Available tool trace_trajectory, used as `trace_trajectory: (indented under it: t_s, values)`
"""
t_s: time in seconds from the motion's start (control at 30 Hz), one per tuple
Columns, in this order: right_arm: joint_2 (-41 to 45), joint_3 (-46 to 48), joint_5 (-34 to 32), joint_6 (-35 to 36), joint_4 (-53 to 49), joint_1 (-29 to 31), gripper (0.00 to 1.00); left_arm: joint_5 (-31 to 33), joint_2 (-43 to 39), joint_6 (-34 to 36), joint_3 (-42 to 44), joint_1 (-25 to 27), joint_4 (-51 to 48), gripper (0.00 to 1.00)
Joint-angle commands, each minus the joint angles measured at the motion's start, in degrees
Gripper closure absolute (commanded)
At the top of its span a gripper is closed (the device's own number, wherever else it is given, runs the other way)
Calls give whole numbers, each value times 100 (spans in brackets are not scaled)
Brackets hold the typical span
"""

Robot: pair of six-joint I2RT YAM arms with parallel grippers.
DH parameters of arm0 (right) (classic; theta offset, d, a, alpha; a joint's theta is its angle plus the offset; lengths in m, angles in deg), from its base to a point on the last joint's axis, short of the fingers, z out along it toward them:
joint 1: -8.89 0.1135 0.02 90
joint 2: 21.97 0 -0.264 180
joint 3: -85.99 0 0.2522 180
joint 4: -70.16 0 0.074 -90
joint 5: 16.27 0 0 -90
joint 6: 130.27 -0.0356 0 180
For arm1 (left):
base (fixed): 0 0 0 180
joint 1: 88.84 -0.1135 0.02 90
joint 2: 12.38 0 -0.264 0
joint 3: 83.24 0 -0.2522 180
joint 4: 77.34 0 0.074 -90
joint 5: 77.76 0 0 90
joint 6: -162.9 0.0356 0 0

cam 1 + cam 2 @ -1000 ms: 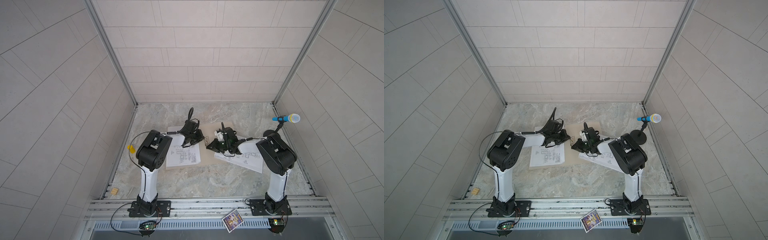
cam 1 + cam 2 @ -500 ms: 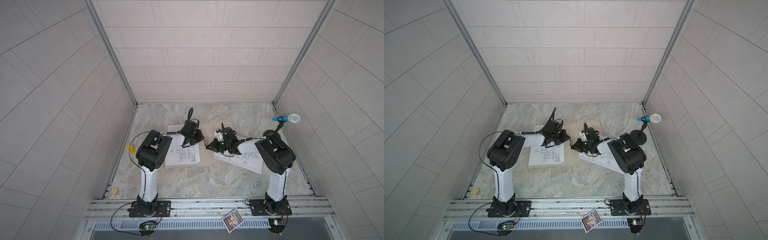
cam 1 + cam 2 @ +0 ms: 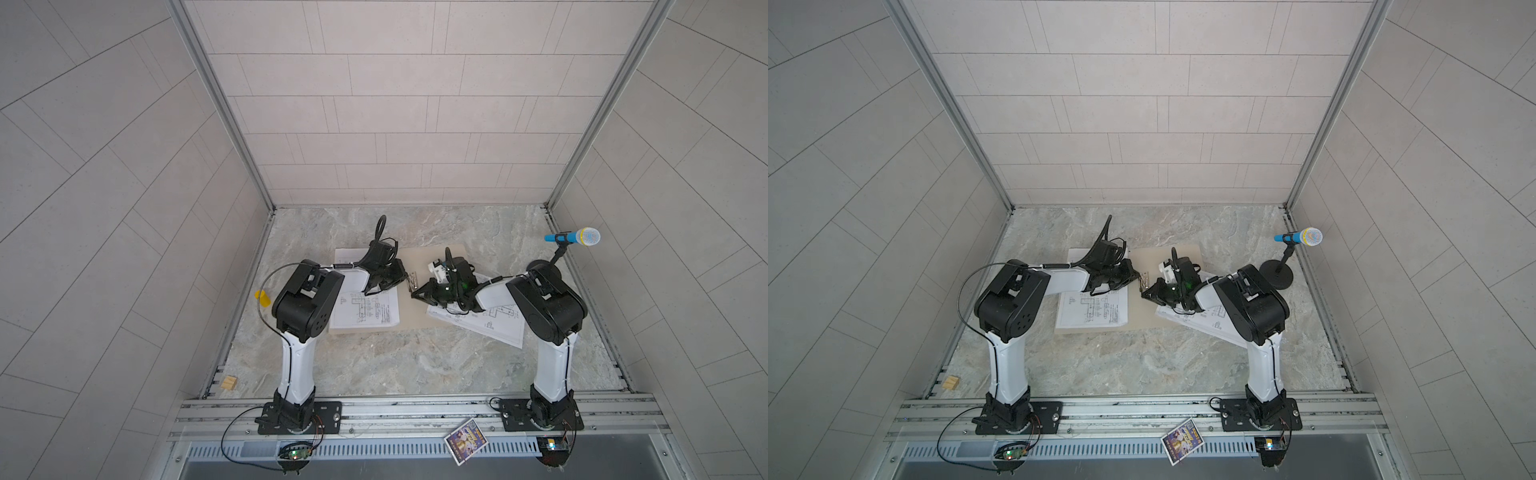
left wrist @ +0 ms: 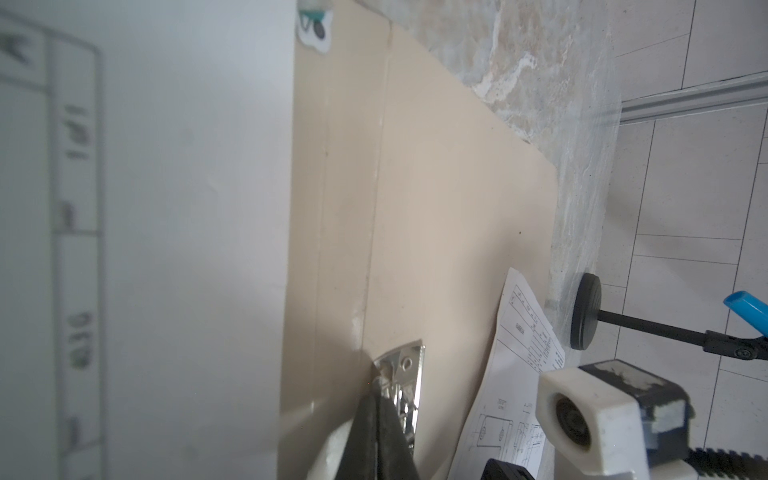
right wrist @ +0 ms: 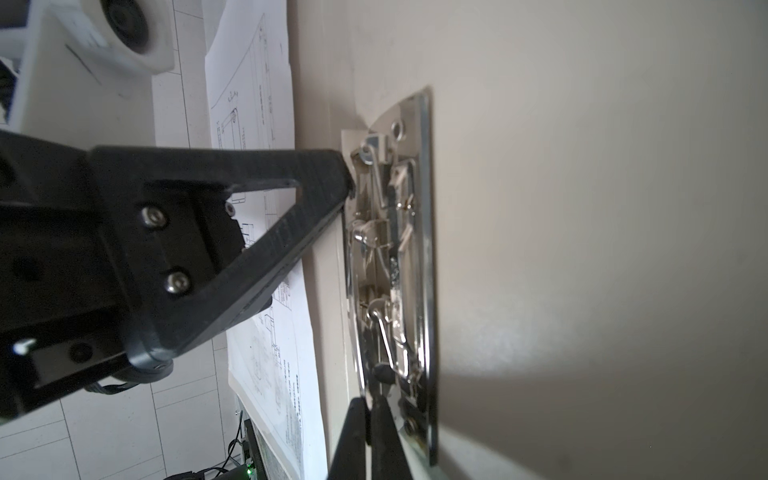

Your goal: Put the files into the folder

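Around the middle of the surface, front to back, midway between its side edges, the folder point(image 3: 415, 257) lies open and flat. On its left half rests one of the files point(image 3: 365, 311), square to the cover. The left fingers point(image 4: 395, 440) are pressed together, their tip against one end of the metal clip point(image 5: 395, 270) at the spine. The right fingers point(image 5: 388, 444) are likewise together at the clip's other end; whether they pinch a lever cannot be told. Further right, the remaining sheets point(image 3: 486, 326) lie askew, partly on the folder's right half and partly on the surface. The step looks like working the clip. One tip should probably pin the base while the other levers slowly, so neither the folder nor the sheet beside it slides.
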Motion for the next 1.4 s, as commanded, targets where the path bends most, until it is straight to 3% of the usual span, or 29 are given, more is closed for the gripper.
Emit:
trace_trajectory:
  t_s: [0.0,0.27,0.4,0.8,1.07,1.37]
  values:
    - [-261,330,-710,6,-733,-99,100,32,189,79,97,-1,-151,98]
    - [-72,78,-1353,583,-2097,-100,100,56,238,96,63,0,-186,98]
    - [-193,76,-1378,547,-2157,-178,100,38,248,97,58,0,-178,98]
    - [-491,331,-1222,-4,-1715,-447,100,10,271,115,55,0,-169,98]
    - [-522,877,-1129,-676,-410,-609,100,7,308,115,44,8,-143,98]
    - [-613,759,-1079,-601,-431,-618,100,-3,339,101,29,35,-116,98]
